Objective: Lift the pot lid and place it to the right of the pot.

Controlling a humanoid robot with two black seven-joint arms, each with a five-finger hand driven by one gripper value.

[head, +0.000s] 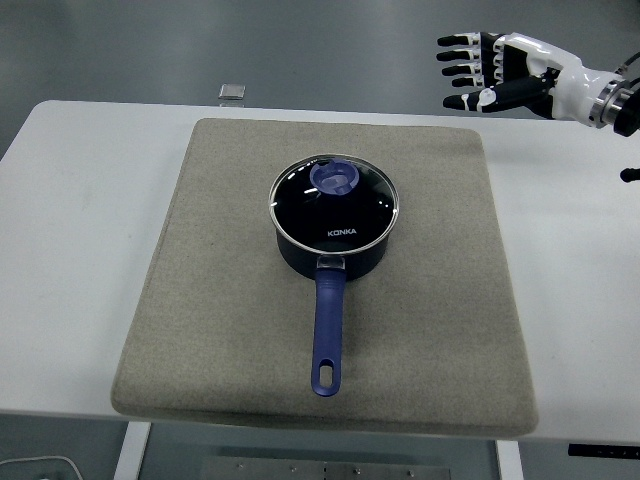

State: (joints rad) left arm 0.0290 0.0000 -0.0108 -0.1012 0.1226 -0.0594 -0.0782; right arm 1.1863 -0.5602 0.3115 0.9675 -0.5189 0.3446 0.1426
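Observation:
A dark blue pot point(334, 252) stands near the middle of a grey mat point(220, 300), its long blue handle point(327, 332) pointing toward the table's near edge. The glass lid point(333, 203) sits flat on the pot, with a round blue knob point(334, 179) at its centre. My right hand point(478, 70) hovers high at the upper right, above the mat's far right corner, well away from the lid. Its fingers are spread and point left, holding nothing. My left arm does not show.
The white table point(80, 240) extends past the mat on both sides. A small grey square object point(232, 92) lies at the table's far edge. The mat to the right of the pot point(450, 260) carries nothing.

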